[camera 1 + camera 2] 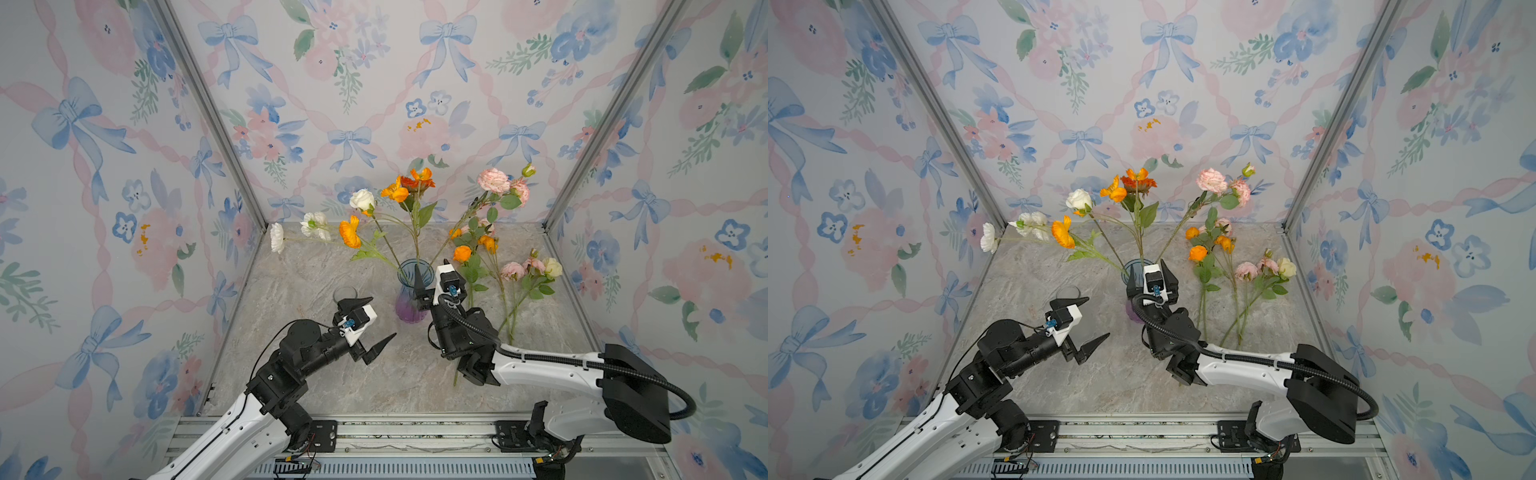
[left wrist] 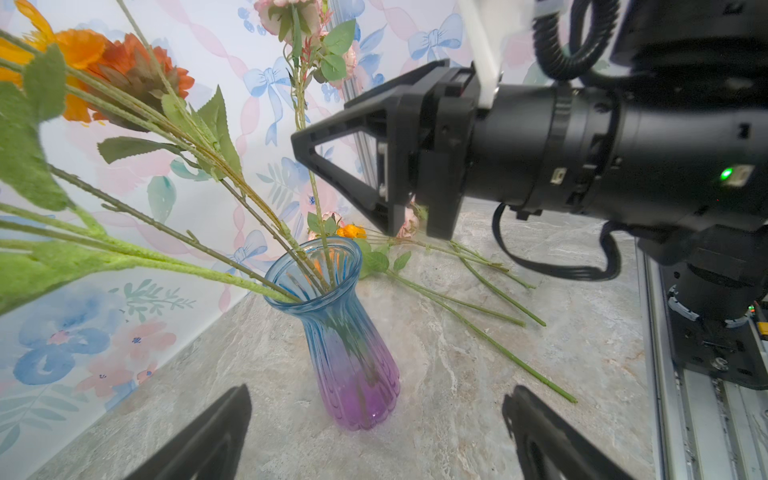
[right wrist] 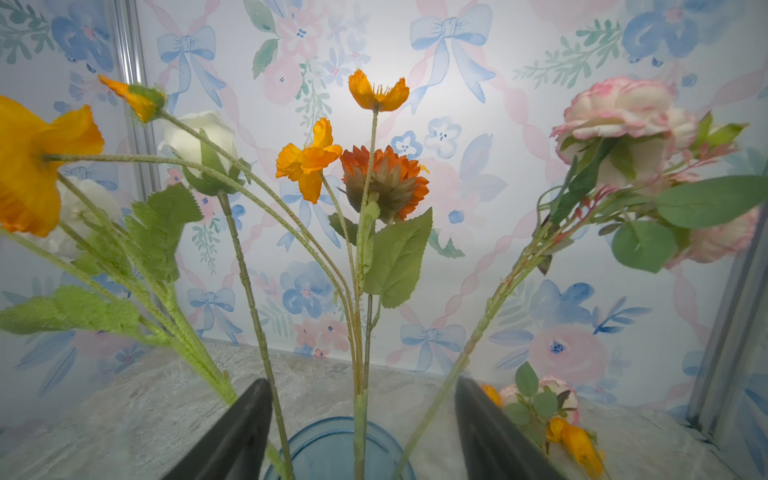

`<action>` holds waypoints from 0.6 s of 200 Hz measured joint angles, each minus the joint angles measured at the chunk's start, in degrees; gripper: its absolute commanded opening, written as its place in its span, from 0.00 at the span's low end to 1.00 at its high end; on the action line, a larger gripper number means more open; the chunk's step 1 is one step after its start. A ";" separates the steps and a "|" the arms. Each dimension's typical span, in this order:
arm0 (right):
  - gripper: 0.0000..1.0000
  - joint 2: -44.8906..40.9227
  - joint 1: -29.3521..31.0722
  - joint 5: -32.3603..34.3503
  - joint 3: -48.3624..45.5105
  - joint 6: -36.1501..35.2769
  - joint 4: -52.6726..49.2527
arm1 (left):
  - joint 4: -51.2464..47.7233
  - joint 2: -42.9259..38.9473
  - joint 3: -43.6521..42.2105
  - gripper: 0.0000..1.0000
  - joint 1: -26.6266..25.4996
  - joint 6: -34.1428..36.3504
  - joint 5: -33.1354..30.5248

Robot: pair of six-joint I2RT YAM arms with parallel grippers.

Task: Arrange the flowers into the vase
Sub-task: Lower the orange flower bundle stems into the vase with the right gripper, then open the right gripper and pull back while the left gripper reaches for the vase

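At the middle of the grey marbled bench (image 1: 395, 386) stands the ribbed glass vase (image 1: 404, 303), blue above and purple below. Some of the long green-stemmed flowers (image 1: 415, 183), orange, white and pink, fan out of its mouth. More sprays (image 1: 512, 271) lie flat on the bench to its right, near but not touching it.

The right gripper (image 3: 361, 384) is poised at the rim, jaws spread either side of the standing stems and pinching none. The left gripper (image 1: 382, 316) hovers near the vase, jaws wide and empty.

Judged step: letting go of a stem at the mouth. The next move calls for a lift clear of the stems without snagging them, then a grasp on a lying stem.

Both wrist views show the gap between the jaws free of any grip. Only the left wrist view shows stem ends reaching down inside the glass.
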 measured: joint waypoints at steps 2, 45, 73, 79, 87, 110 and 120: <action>0.81 -0.79 0.13 0.02 -0.17 0.07 -0.66 | -0.02 0.02 0.00 0.98 0.02 0.00 0.00; 0.97 -17.14 -0.35 0.76 -0.76 6.78 -21.29 | 0.76 5.49 0.61 0.98 -0.17 -1.81 -0.59; 0.97 -24.24 -5.09 -2.71 1.81 16.15 -42.56 | 1.53 15.50 4.39 0.98 -2.01 -8.09 -4.59; 0.97 -25.29 -7.19 -4.85 2.34 18.32 -47.19 | 2.25 16.81 4.72 0.98 -2.93 -9.27 -5.84; 0.97 -26.27 -9.99 -7.87 2.80 20.68 -52.26 | 3.69 18.05 4.79 0.98 -4.52 -10.58 -8.00; 0.97 -27.87 -15.50 -15.43 2.82 25.55 -64.02 | 9.66 22.12 4.63 0.98 -8.74 -13.27 -13.35; 0.97 -28.57 -15.82 -18.16 2.05 26.95 -67.01 | 12.92 24.26 4.39 0.98 -9.18 -14.40 -15.30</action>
